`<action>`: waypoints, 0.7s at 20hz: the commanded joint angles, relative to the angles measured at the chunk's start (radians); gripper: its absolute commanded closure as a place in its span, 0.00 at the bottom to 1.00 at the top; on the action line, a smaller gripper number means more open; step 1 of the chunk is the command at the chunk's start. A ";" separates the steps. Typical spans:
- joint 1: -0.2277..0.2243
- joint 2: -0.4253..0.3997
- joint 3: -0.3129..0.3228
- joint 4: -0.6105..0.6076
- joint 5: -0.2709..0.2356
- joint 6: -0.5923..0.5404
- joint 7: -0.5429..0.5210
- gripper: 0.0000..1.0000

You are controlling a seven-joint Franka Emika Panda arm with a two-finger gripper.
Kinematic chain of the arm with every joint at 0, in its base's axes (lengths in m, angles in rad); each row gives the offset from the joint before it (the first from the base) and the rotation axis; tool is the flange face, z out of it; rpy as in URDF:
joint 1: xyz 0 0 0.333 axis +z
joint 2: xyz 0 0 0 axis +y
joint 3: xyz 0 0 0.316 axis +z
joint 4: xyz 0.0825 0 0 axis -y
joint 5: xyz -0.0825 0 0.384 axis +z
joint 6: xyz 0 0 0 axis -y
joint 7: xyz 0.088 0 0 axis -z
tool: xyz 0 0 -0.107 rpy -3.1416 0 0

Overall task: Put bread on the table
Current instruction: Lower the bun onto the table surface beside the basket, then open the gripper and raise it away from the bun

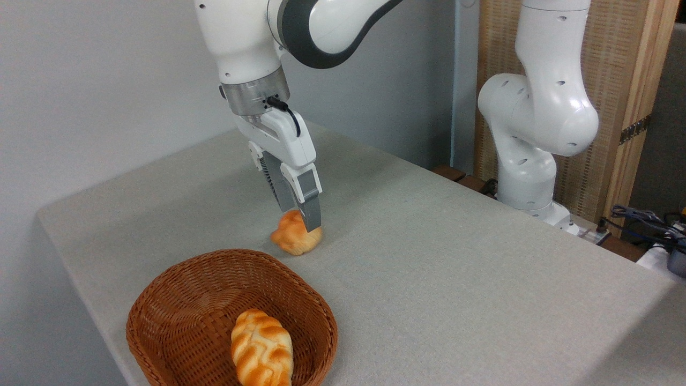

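Observation:
The bread (289, 239), a small round orange-golden bun with a lumpy top, rests on the grey-beige table (429, 257) just beyond the basket's far rim. My gripper (303, 221) points down over it, tilted, with its fingers on either side of the bun. The front finger (312, 212) covers the bun's right edge, while the rear ribbed finger stands behind the bun. A gap shows between the two, so the gripper is open around the bread.
A brown wicker basket (161, 316) sits at the table's near left corner with a longer braided loaf (261, 348) inside. A second white robot arm (536, 118) stands at the table's far right edge, with cables (643, 217) beside it.

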 commanded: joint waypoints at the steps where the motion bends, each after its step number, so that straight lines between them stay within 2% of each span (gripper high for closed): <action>1: 0.006 -0.016 0.020 0.041 -0.008 -0.004 -0.003 0.00; 4: 0.011 -0.015 0.081 0.122 -0.020 -0.021 -0.002 0.00; 6: 0.024 -0.001 0.099 0.213 -0.045 -0.081 0.000 0.00; 9: 0.044 0.052 0.104 0.348 -0.048 -0.164 0.003 0.00; 14: 0.052 0.082 0.104 0.436 -0.082 -0.265 0.009 0.00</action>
